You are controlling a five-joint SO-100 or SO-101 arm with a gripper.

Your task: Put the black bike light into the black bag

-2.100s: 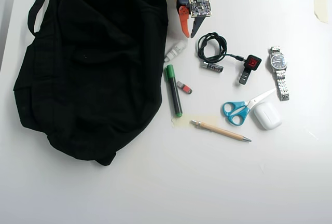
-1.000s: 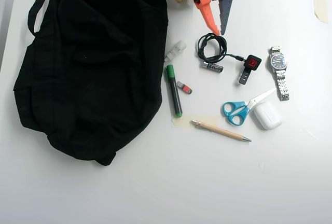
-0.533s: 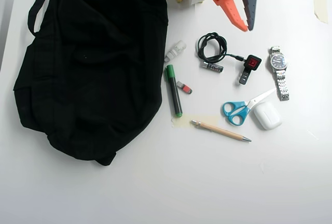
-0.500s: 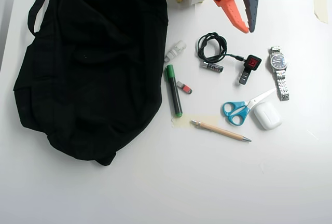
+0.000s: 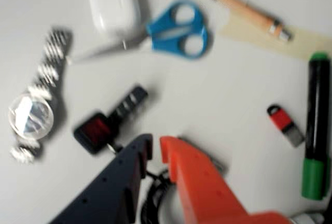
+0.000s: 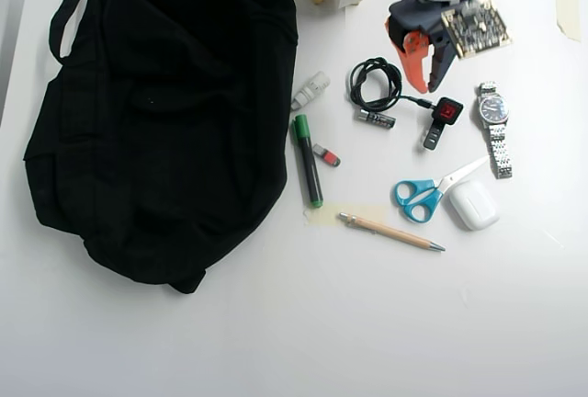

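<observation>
Since the arm hangs above the clutter with nothing between its fingers, the step in hand is judged to be the approach to the pick.

Gripper: orange and dark fingers nearly pressed together, a thin gap at the tips, pinching nothing; in the wrist view the tips sit just short of the target.

Bike light: flat on the table, red face up, tail pointing toward the scissors; in the wrist view it shows at.

Neighbours: coiled cable close on one side with its lead running to the light, watch near on the other, small battery beside the cable.

Bag: well apart from the light, on the overhead view's left; its mouth cannot be made out.

Advice: spread the fingers before descending — straddle the square body only, clear of the cable. Lift straight up before swinging toward the bag.

Risk: the lead may drag the coil along.
</observation>
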